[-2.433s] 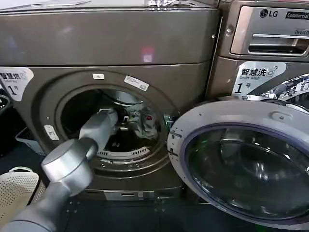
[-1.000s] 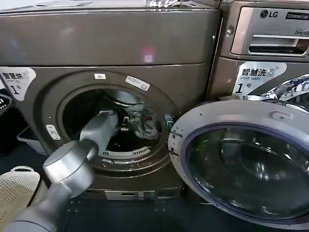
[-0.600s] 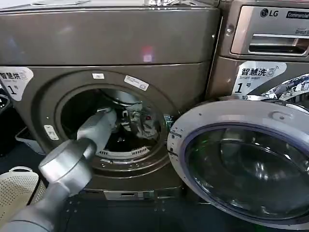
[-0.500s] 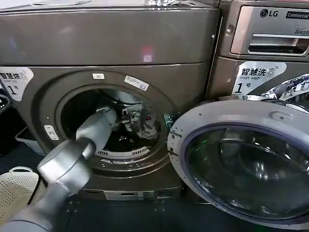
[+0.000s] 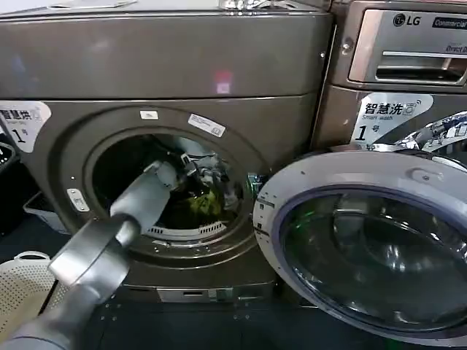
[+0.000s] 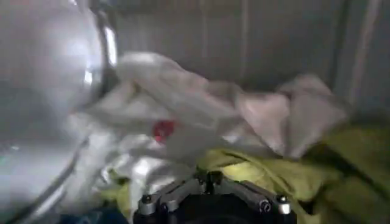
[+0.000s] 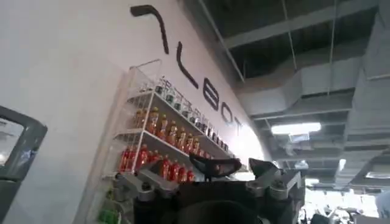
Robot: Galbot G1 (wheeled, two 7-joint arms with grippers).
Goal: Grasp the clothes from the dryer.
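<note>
Since the picture of half a second earlier, the left arm had drawn back a little from the drum, and a yellow-green garment that had been covered before had come into view. The dryer, its open door and the machine beside it had not shifted.

The head view showed the left gripper inside the porthole, closed on the yellow-green cloth. The left wrist view gave what the head view could not: the whitish-grey garment bunched close before the gripper, a small red mark on it, the yellow-green garment lying under and beside it, and the ribbed drum wall behind. The fingertips there were buried in cloth.

The right wrist view looked away from the machines, at a white wall with large dark letters and a wire rack of bottles; the right gripper stood open with nothing between its fingers.

The dryer bore a white label with Chinese characters and "1". The neighbouring machine read "LG" and "Commercial", and its label read "Smart wash" and "1".
</note>
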